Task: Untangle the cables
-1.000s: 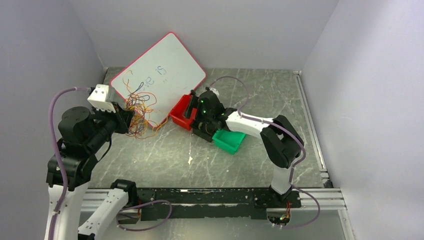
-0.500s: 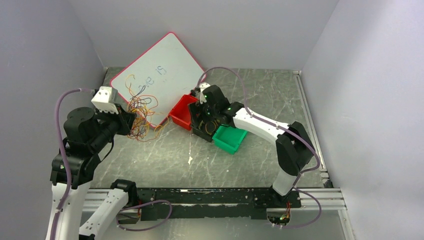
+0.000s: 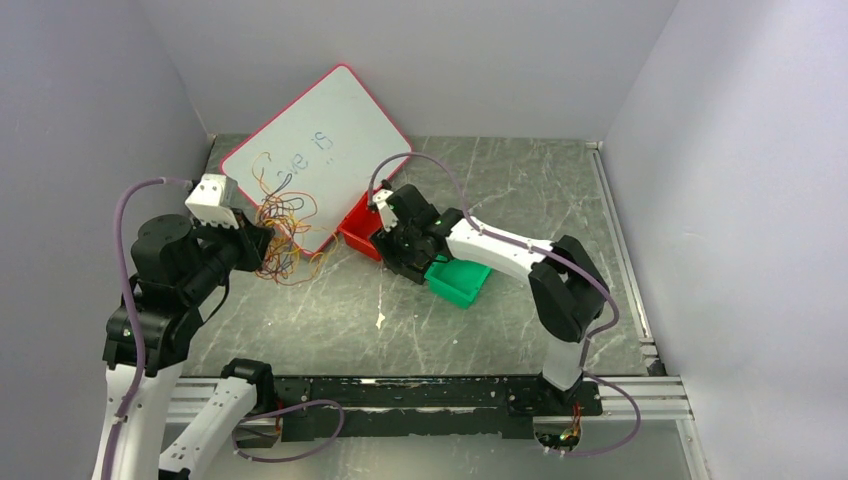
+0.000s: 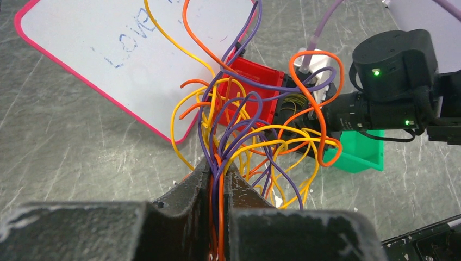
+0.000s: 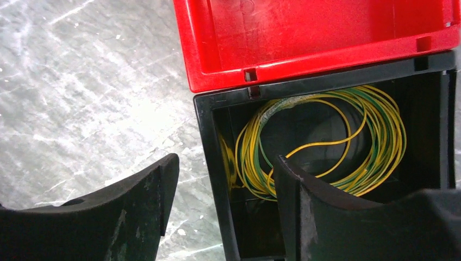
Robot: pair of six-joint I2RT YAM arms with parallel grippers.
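Evidently the right arm had shifted within the last second: from a low reach over the black bin it moved a little sideways, and its jaws narrowed from their widest setting. At inspection the right jaws stood apart and empty, straddling one side wall of the black bin, with one finger over bare bench and the other inside the bin beside a yellow-and-green coil. Whether that finger touched the coil could not be told from the wrist view. The red bin adjoined the black one and showed nothing inside in the part visible; the green bin lay on the black bin's other side. The left jaws were clamped on the cables, a tangle of orange, yellow and purple strands held clear of the bench in front of the whiteboard, and had sunk slightly. Judgement: one coil appeared sorted, the bulk remained knotted, and the right arm seemed free to fetch another strand.
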